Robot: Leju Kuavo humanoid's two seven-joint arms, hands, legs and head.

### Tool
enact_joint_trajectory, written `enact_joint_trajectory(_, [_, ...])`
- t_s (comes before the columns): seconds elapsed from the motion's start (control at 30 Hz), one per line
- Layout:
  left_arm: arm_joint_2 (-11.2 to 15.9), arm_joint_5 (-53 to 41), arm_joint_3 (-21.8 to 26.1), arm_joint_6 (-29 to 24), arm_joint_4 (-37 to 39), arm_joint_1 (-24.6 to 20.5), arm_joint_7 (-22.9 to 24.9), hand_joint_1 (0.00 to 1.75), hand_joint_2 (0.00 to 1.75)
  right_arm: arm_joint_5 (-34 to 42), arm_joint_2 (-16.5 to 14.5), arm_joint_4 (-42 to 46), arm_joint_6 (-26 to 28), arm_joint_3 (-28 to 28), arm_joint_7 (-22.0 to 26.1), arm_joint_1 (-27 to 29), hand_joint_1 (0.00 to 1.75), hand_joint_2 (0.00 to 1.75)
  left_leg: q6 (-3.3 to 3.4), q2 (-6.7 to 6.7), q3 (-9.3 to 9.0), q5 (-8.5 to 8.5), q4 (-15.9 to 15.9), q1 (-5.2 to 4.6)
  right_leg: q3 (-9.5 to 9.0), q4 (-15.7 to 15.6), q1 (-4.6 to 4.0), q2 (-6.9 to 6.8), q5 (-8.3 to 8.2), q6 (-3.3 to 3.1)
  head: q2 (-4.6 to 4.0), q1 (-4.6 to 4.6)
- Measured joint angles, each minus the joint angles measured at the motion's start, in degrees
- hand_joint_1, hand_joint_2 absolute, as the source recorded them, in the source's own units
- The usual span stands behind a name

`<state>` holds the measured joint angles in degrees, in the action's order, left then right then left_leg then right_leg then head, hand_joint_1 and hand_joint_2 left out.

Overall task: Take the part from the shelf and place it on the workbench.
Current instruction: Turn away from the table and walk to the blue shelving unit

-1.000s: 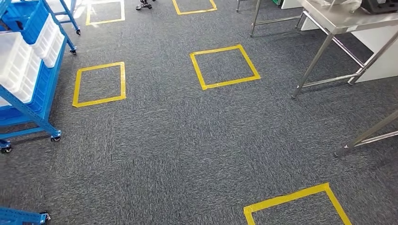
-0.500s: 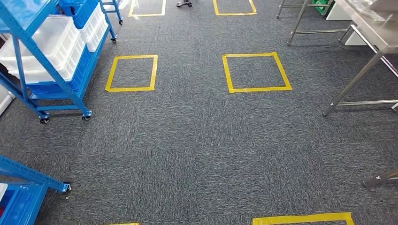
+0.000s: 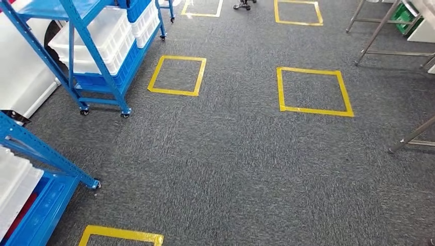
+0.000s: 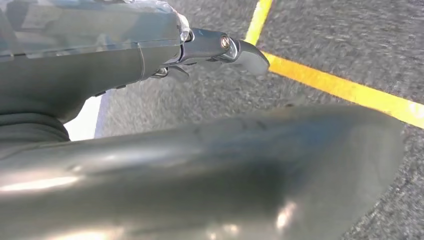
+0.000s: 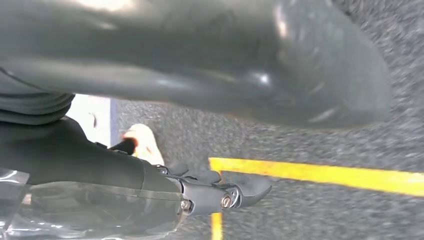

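The head view takes in a blue shelf (image 3: 97, 56) with white bins (image 3: 92, 38) and yellow floor squares (image 3: 314, 91). Each wrist view looks down at carpet: left hand (image 4: 220, 47) and right hand (image 5: 220, 192) hang empty, fingers loosely extended.

Left hand (image 4: 220, 50): dark grey fingers, silver screws, ribbed cover.

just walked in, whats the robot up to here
Nothing is being handled yet. The head view looks down at grey carpet marked with yellow tape squares, with the blue wheeled shelf of white bins to the left. The left hand and right hand hang over the floor, holding nothing.
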<state>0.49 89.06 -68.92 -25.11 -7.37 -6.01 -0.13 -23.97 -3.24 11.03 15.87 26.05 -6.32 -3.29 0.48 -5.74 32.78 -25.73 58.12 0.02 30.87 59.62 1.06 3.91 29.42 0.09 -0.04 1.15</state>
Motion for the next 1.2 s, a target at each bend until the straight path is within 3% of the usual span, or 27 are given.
enact_joint_trajectory(0.03, [0.0,-0.1,0.0,0.0,0.0,-0.1,0.1,0.0,0.0,0.0,0.0,0.0,-0.2,0.0,0.1,-0.1,0.0,0.0,-0.39,-0.58,0.23,0.12,0.0,0.01,-0.06,-0.4,-0.1,0.25,0.16,-0.17,0.0,0.02])
enact_joint_trajectory(0.1, [0.0,-0.3,0.0,0.0,0.0,0.0,0.2,0.0,0.0,0.0,0.0,0.0,-0.4,0.1,0.4,-0.3,0.0,0.0,-1.1,-1.38,0.6,0.28,0.0,0.2,-0.09,-0.7,-0.09,-0.98,-0.14,-0.78,0.0,0.03])
enact_joint_trajectory(0.17, [0.0,-0.3,0.0,0.0,0.0,0.1,0.5,0.0,0.0,0.0,0.0,0.0,-0.6,0.1,0.7,-0.2,0.0,0.0,-1.58,0.63,1.75,-1.21,2.3,0.15,-0.24,-1.2,0.02,-2.35,-0.48,-1.59,0.0,0.15])
enact_joint_trajectory(0.23, [-0.2,-0.3,-0.1,0.1,0.0,0.0,0.7,0.0,0.0,0.0,0.1,0.0,-0.6,0.2,0.7,0.0,0.0,0.0,-1.89,3.83,4.84,-4.89,9.0,0.18,-0.29,-1.4,-0.22,-3.94,-0.51,-2.09,0.0,0.3])
enact_joint_trajectory(0.3, [-0.3,-0.3,-0.1,0.1,0.0,-0.1,0.7,0.0,0.0,-0.1,0.2,0.0,-0.6,0.2,0.7,0.2,0.0,0.0,-2.17,5.03,7.88,-7.49,15.7,0.44,-0.29,-1.4,-0.51,-5.65,-0.39,-2.29,0.0,0.34])
enact_joint_trajectory(0.33, [-0.4,-0.3,-0.1,0.1,0.0,0.0,0.7,0.0,0.0,-0.1,0.3,0.0,-0.6,0.3,0.7,0.2,0.0,0.0,-2.25,5.27,8.13,-7.31,16.5,0.53,-0.32,-1.3,-0.59,-6.43,-0.32,-2.31,0.0,0.35])
enact_joint_trajectory(0.37, [-0.4,-0.3,-0.1,0.1,0.0,0.1,0.7,0.0,0.0,-0.2,0.3,0.0,-0.6,0.3,0.7,0.2,0.0,0.0,-2.24,5.55,7.2,-6.09,14.9,0.59,-0.4,-1.3,-0.64,-7.13,-0.23,-2.29,0.0,0.35])
enact_joint_trajectory(0.4, [-0.5,-0.3,-0.1,0.1,0.0,0.1,0.7,0.0,0.0,-0.3,0.3,0.0,-0.6,0.3,0.7,0.2,0.0,0.0,-2.12,6.2,5.2,-4.2,11.3,0.6,-0.57,-1.3,-0.67,-7.8,-0.1,-2.21,0.0,0.35])
enact_joint_trajectory(0.47, [-0.5,0.0,-0.1,0.1,0.0,0.0,0.7,0.0,0.0,-0.5,0.3,0.0,-0.6,0.3,0.8,0.2,0.0,0.0,-1.59,8.65,0.95,-1.42,3.5,0.24,-0.91,-1.3,-0.85,-9.03,0.27,-1.82,0.0,0.33])
enact_joint_trajectory(0.5, [-0.5,0.1,-0.1,0.1,0.0,-0.1,0.6,0.0,0.0,-0.7,0.4,0.0,-0.6,0.3,0.9,0.2,0.0,0.0,-1.27,9.5,-0.24,-0.87,1.1,-0.01,-1.06,-1.2,-0.97,-9.6,0.43,-1.56,0.0,0.29])
enact_joint_trajectory(0.53, [-0.5,0.2,-0.1,0.1,0.0,-0.1,0.6,0.0,0.0,-0.8,0.4,0.0,-0.6,0.3,1.1,0.1,0.0,0.0,-0.99,9.81,-0.58,-0.89,0.2,-0.27,-1.15,-1.2,-1.06,-10.16,0.54,-1.32,0.0,0.26])
enact_joint_trajectory(0.6, [-0.5,0.3,-0.1,0.1,0.0,0.1,0.4,0.0,0.0,-1.0,0.5,0.1,-0.6,0.3,1.7,-0.1,0.0,0.0,-0.36,8.67,-0.51,-0.64,-0.2,-0.32,-1.42,-1.3,-1.04,-11.06,0.72,-0.81,0.0,0.2])
enact_joint_trajectory(0.67, [-0.6,0.3,-0.1,0.1,0.0,0.3,0.1,0.0,0.0,-1.1,0.6,0.2,-0.7,0.3,2.3,-0.1,0.0,0.0,0.37,7.53,-0.77,-0.21,-0.9,-0.03,-1.07,0.2,-0.81,-9.07,2.11,-0.28,0.0,0.15])
enact_joint_trajectory(0.73, [-0.7,0.3,0.0,0.1,0.0,0.3,-0.3,0.0,0.0,-1.1,0.7,0.2,-0.7,0.3,2.7,0.1,0.0,0.0,0.85,6.3,-0.85,0.09,-1.2,0.1,1.52,6.0,-0.53,-5.64,5.54,0.01,0.0,0.07])
enact_joint_trajectory(0.8, [-0.7,0.3,0.1,0.1,0.0,0.2,-0.6,0.0,0.0,-1.1,0.8,0.1,-0.7,0.3,2.7,0.4,0.0,0.0,1.0,4.76,-0.72,0.15,-1.1,0.04,5.16,13.1,-0.35,-4.31,8.32,0.13,0.0,0.05])
enact_joint_trajectory(0.83, [-0.7,0.3,0.1,0.1,0.0,0.3,-0.7,0.0,0.0,-1.2,0.9,0.1,-0.7,0.3,2.7,0.5,0.0,0.0,0.99,3.93,-0.72,0.15,-1.1,0.04,6.11,14.6,-0.29,-4.14,8.19,0.18,0.0,0.05])
enact_joint_trajectory(0.87, [-0.7,0.3,0.1,0.1,0.0,0.4,-0.8,0.0,0.0,-1.2,0.9,0.1,-0.7,0.3,2.7,0.6,0.0,0.0,0.93,3.1,-0.78,0.15,-1.0,0.08,6.02,13.9,-0.2,-4.02,6.87,0.2,0.0,0.05])
enact_joint_trajectory(0.9, [-0.7,0.3,0.2,0.1,0.0,0.6,-0.9,0.0,0.0,-1.2,1.0,0.1,-0.7,0.3,2.7,0.6,0.0,0.0,0.79,2.29,-0.86,0.11,-0.9,0.15,4.88,11.0,-0.06,-3.65,4.61,0.22,0.0,0.05])
enact_joint_trajectory(0.97, [-0.7,0.3,0.2,0.1,0.0,0.6,-1.0,0.0,0.0,-1.1,1.0,0.1,-0.7,0.3,2.7,0.7,0.0,0.0,0.28,0.83,-0.75,-0.11,-0.4,0.21,1.87,3.6,0.3,-1.37,0.72,0.26,0.0,0.05])
enact_joint_trajectory(1.03, [-0.7,0.3,0.2,0.2,0.0,0.6,-1.1,0.0,0.0,-1.1,1.1,0.1,-0.7,0.4,2.7,0.6,0.0,0.0,-0.45,-0.31,-0.33,-0.2,0.1,0.2,0.58,0.2,0.35,0.16,-0.43,0.11,0.0,0.08])
enact_joint_trajectory(1.1, [-0.7,0.3,0.2,0.3,0.0,0.7,-1.1,0.0,0.0,-1.0,1.0,0.1,-0.7,0.4,2.7,0.5,0.0,0.0,-1.26,-1.33,0.03,0.01,0.0,0.35,0.59,0.0,0.14,-0.72,-0.56,-0.46,0.0,0.1])
enact_joint_trajectory(1.13, [-0.7,0.3,0.2,0.4,0.0,0.9,-1.1,0.0,0.0,-1.0,1.0,0.1,-0.7,0.4,2.7,0.5,0.0,0.0,-1.59,-0.93,0.22,-0.15,0.2,0.4,0.52,-0.2,0.1,-1.33,-0.71,-0.86,0.0,0.11])
enact_joint_trajectory(1.2, [-0.7,0.3,0.2,0.6,0.0,0.9,-1.0,0.0,0.0,-1.0,1.0,0.1,-0.7,0.4,2.7,0.6,0.0,0.0,-2.07,1.84,1.75,-2.29,3.3,0.39,0.42,-0.7,0.12,-2.81,-0.94,-1.68,0.0,0.26])
